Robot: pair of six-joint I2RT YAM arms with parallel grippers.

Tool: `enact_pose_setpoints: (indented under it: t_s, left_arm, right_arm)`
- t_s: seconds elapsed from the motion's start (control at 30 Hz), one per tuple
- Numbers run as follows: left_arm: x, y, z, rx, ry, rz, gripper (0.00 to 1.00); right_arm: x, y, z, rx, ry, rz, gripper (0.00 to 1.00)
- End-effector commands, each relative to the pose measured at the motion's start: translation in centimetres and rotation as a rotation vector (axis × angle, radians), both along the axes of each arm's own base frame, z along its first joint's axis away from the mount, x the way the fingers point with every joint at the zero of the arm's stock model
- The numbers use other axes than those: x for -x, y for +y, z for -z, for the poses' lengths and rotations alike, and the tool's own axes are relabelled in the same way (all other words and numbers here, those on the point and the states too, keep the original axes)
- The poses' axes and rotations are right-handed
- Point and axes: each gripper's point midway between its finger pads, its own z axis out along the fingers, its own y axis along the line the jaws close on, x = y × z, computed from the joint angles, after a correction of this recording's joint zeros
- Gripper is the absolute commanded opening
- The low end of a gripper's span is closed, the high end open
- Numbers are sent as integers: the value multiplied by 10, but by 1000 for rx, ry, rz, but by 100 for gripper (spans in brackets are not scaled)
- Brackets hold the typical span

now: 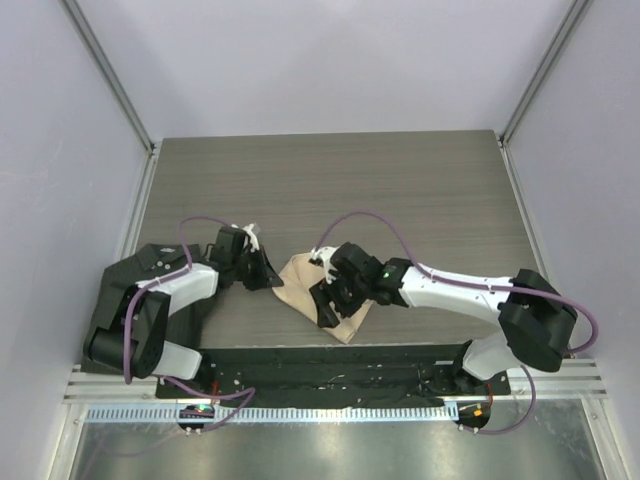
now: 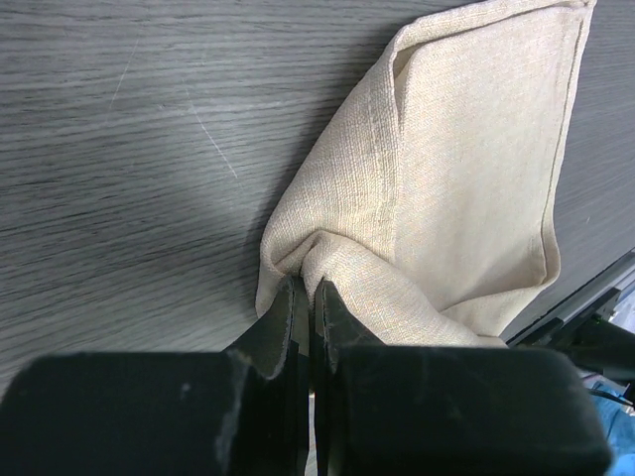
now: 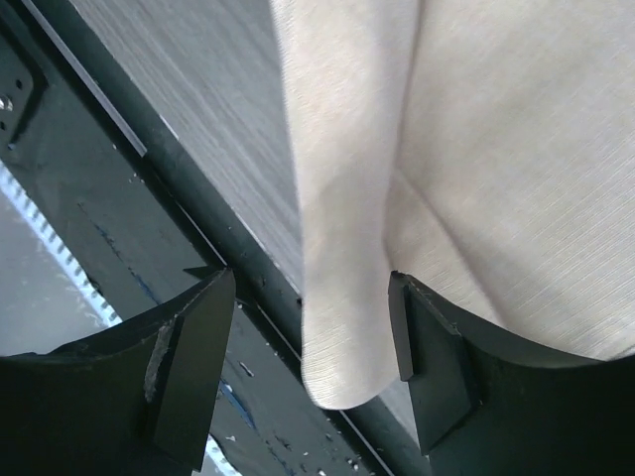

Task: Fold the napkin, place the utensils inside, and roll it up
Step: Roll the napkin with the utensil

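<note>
**A:** How does the left gripper (image 2: 310, 290) stand?

**B:** Its jaws are almost together and pinch a bunched ridge of the napkin (image 2: 466, 178) at the cloth's edge. From that pinch the beige cloth spreads away across the table (image 2: 129, 149). It lies folded over itself, with a hemmed flap on top.

**A:** And the right gripper (image 3: 310, 297)?

**B:** It is spread wide and holds nothing. Its two black fingers (image 3: 189, 357) stand on either side of a rounded, folded corner of the napkin (image 3: 476, 149). I cannot tell whether either pad touches the cloth.

**A:** Where does that corner lie?

**B:** At the near edge of the table (image 3: 198, 99). Its tip hangs just over the dark strip (image 3: 149, 248) that runs along that edge.

**A:** What does the view from above show?

**B:** The napkin (image 1: 298, 285) sits low on the grey wood-grain table (image 1: 400, 190), between the two arms. The left gripper (image 1: 268, 280) is at its left side. The right gripper (image 1: 330, 310) is over its lower right part and hides much of the cloth. The cloth's lowest corner reaches the dark strip (image 1: 330, 360) in front of the arm bases.

**A:** Anything on the arms?

**B:** A purple cable (image 1: 370, 218) loops over each arm, and a small green light (image 1: 385, 271) glows on the right wrist.
</note>
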Motion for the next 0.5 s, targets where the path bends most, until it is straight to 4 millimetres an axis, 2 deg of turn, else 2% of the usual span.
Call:
enact_pose_setpoints:
  t_s: [0.0, 0.1, 0.27, 0.4, 0.47]
  left_arm:
    - [7, 4, 7, -36, 54, -1, 0]
    - [8, 3, 8, -33, 62, 2, 0]
    - [8, 3, 8, -33, 66, 2, 0]
    - [7, 4, 7, -40, 62, -2, 0]
    - [7, 5, 6, -41, 61, -3, 0]
  right_arm:
    - [-6, -19, 8, 147, -131, 137, 71]
    - [0, -22, 13, 206, -185, 140, 71]
    - [15, -21, 27, 244, -148, 106, 70]
    - [29, -17, 32, 240, -79, 82, 64]
    - [40, -14, 32, 228, -15, 82, 54]
